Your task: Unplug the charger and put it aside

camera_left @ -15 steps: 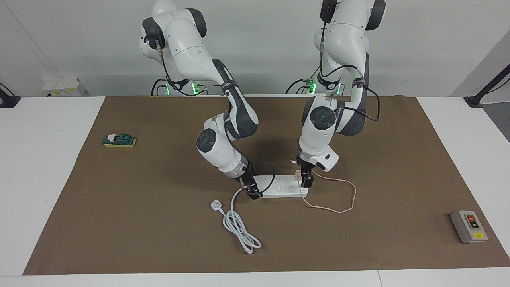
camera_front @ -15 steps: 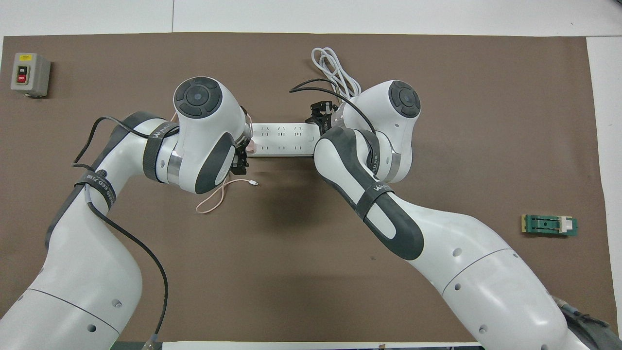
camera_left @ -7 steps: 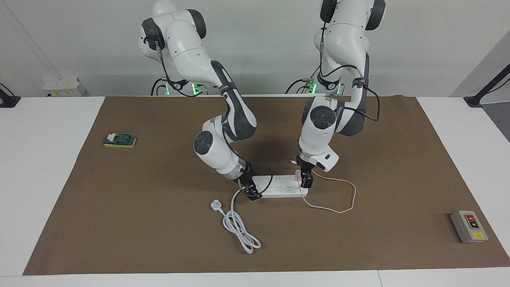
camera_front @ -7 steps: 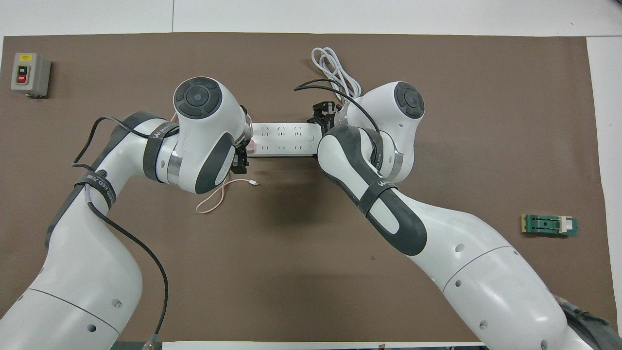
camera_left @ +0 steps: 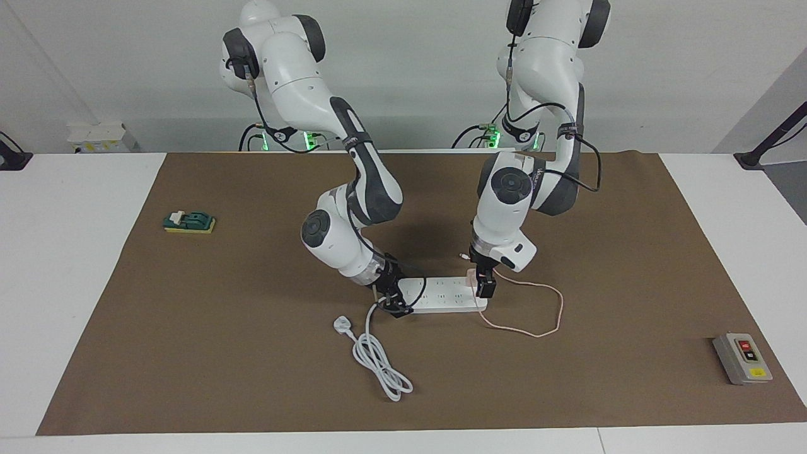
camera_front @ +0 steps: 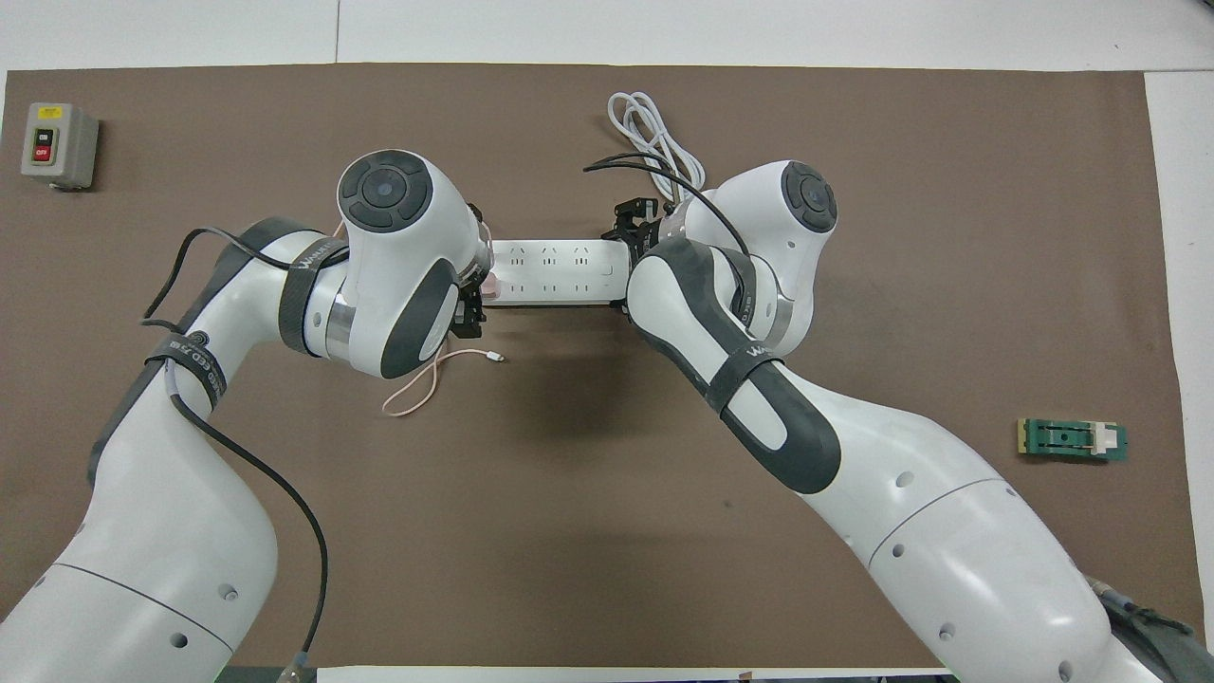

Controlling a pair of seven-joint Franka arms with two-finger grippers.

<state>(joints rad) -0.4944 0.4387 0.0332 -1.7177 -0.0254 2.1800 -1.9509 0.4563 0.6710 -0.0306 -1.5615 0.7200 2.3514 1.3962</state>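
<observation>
The pale pink charger (camera_left: 471, 275) sits plugged into the white power strip (camera_left: 441, 301) at the strip's end toward the left arm. Its thin pink cable (camera_left: 558, 309) loops over the brown mat beside that end. My left gripper (camera_left: 485, 291) is just above the charger and wide open. In the overhead view the charger (camera_front: 490, 285) shows only as a pink corner beside the left gripper (camera_front: 471, 318). My right gripper (camera_left: 396, 308) rests on the strip's other end, where the white cord leaves it. It also shows in the overhead view (camera_front: 628, 223), next to the strip (camera_front: 550, 270).
A white three-pin plug (camera_left: 341, 324) and its coiled thick cord (camera_left: 378, 362) lie farther from the robots than the strip. A grey switch box (camera_left: 742, 358) stands toward the left arm's end. A green block (camera_left: 189, 222) lies toward the right arm's end.
The right arm's elbow and wrist have swung toward its own end of the table, and its gripper has slid slightly along the strip's end. The left arm, charger and strip have not moved.
</observation>
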